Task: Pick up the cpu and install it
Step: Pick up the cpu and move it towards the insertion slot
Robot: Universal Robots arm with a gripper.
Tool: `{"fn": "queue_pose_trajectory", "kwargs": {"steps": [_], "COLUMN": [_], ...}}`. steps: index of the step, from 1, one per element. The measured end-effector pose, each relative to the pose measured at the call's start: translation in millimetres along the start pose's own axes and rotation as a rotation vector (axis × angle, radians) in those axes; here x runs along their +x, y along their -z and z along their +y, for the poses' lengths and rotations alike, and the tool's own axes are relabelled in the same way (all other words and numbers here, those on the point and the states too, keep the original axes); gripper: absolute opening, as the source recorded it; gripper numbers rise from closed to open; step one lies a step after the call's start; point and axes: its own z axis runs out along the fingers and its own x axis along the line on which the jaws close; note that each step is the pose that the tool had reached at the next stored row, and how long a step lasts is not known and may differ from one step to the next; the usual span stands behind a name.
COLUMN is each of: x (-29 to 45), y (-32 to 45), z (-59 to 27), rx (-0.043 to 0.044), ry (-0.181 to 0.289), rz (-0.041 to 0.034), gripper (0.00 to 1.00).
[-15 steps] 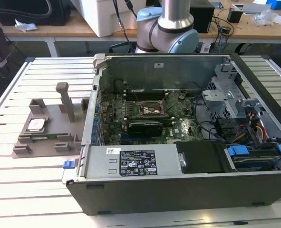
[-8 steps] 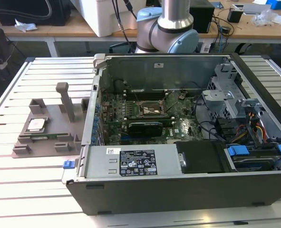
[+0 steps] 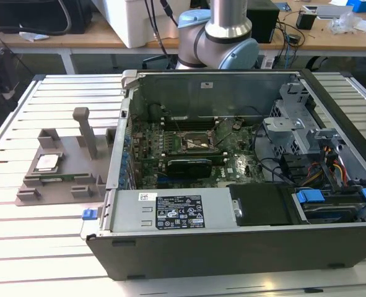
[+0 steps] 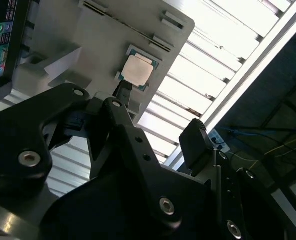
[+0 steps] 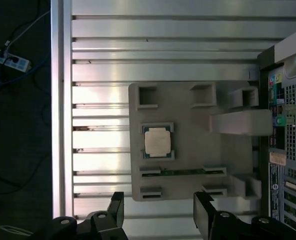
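Observation:
The cpu (image 3: 47,163) lies flat in a square pocket of the grey fixture (image 3: 59,185), on the slatted table at the exterior view's left. Its silvery top shows in both wrist views (image 5: 158,141) (image 4: 136,70). My gripper (image 5: 160,215) hangs high above the fixture, open, with nothing between its black fingers (image 5: 116,210). In the second wrist view the gripper (image 4: 158,115) is well apart from the chip. The black-framed socket (image 3: 195,143) sits on the motherboard inside the open computer case (image 3: 232,241).
A tall grey post (image 3: 87,133) rises from the fixture near the case wall. A green memory stick (image 5: 183,172) lies in a fixture slot beside the cpu. Inside the case are a black card (image 3: 192,164), cables and drive bays (image 3: 319,167). A power strip (image 5: 7,56) lies on the floor.

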Motion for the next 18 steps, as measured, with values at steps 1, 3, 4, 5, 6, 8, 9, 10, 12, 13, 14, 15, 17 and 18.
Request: {"fn": "queue_pose_trajectory", "kwargs": {"steps": [1, 3, 4, 5, 6, 8, 9, 10, 12, 13, 14, 15, 17, 18], "x": [0.0, 0.0, 0.0, 0.0, 0.0, 0.0, 0.1, 0.1, 0.2, 0.2, 0.2, 0.2, 0.4, 0.4], "y": [-2.1, -5.0, -6.0, -7.4, -8.3, -12.1, -14.9, -18.1, -22.4, -24.4, -25.7, -26.7, -30.7, -31.8], "z": [-0.1, -0.1, -0.1, -0.1, -0.1, -0.1, -0.2, -0.2, -0.2, -0.2, -0.2, -0.2, -0.3, -0.3], "rx": [0.0, 0.0, -0.0001, 0.0, -0.0001, 0.0, 0.0, 0.0, -0.0001, -0.0001, -0.0001, 0.0, 0.0, 0.0], "ry": [0.0, 0.0, 0.0, 0.0, 0.0, 0.0, 0.0, 0.0, 0.0, 0.0, 0.0, 0.0, 0.0, 0.0], "rz": [0.0, 0.0, -0.0001, 0.0, 0.0, -0.0001, 0.0001, 0.0, 0.0, 0.0, -0.0001, 0.0, 0.0, 0.0], "gripper": [0.66, 0.66, 0.66, 0.66, 0.66, 0.66, 0.66, 0.66, 0.66, 0.66, 0.66, 0.66, 0.66, 0.66]}}
